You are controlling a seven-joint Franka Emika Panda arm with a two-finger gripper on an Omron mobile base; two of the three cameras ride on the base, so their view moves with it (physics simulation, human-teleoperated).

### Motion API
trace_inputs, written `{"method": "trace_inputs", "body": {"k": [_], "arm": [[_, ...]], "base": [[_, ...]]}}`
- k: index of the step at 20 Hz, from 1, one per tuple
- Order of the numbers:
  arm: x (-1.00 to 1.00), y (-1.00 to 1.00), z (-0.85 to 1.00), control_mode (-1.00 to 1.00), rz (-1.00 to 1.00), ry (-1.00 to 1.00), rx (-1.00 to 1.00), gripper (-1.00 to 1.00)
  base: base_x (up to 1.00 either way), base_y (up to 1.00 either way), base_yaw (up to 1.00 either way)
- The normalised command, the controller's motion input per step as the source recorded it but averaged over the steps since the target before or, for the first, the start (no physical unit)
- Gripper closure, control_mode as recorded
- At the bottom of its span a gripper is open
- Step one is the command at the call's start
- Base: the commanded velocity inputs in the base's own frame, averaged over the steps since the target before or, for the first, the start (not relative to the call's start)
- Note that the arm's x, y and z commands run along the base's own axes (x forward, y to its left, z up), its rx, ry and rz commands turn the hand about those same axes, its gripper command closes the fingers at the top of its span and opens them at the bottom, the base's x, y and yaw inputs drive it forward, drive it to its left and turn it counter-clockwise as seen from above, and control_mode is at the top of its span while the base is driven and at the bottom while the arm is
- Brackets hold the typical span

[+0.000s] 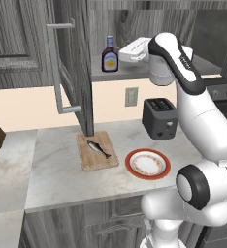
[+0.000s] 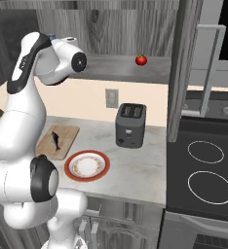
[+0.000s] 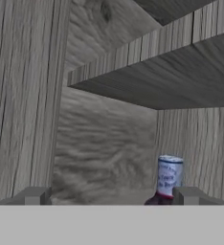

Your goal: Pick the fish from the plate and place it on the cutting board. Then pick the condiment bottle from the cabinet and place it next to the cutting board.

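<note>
The fish [image 1: 99,148] already lies on the cutting board [image 1: 97,150], and the plate [image 1: 147,163] beside it on the surface [image 1: 57,160] is bare, so the condiment bottle [image 1: 109,54] is the thing to fetch. It stands upright on the shelf [image 1: 135,70] of the open cabinet [image 1: 76,63].

It looks small, stiff and light, but tall and narrow, so a sideways nudge could tip it. The smooth, probably slippery body is the place to take hold, around the labelled middle; the thin neck and cap offer less grip.

The hand [image 3: 109,194] is raised to shelf height with its fingers [image 3: 35,195] spread wide and holding nothing. In the hand view the bottle stands ahead and off to one side, close in front of one finger, not centred between them, so the hand needs to shift sideways before it closes.
</note>
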Motion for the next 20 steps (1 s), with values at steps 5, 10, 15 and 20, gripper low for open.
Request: {"method": "trace_inputs", "body": {"k": [5,10,15,20], "arm": [[0.07,0.05,0.00,-1.00,0.00,0.00,0.01,-1.00],[0.06,0.04,0.00,-1.00,0.00,-0.01,0.01,-1.00],[0.06,0.00,0.00,-1.00,0.00,-0.01,0.01,-1.00],[0.10,0.00,0.00,-1.00,0.00,-0.01,0.01,-1.00]], "base": [[0.00,0.00,0.00],[0.00,0.00,0.00],[0.00,0.00,0.00],[0.00,0.00,0.00]]}}
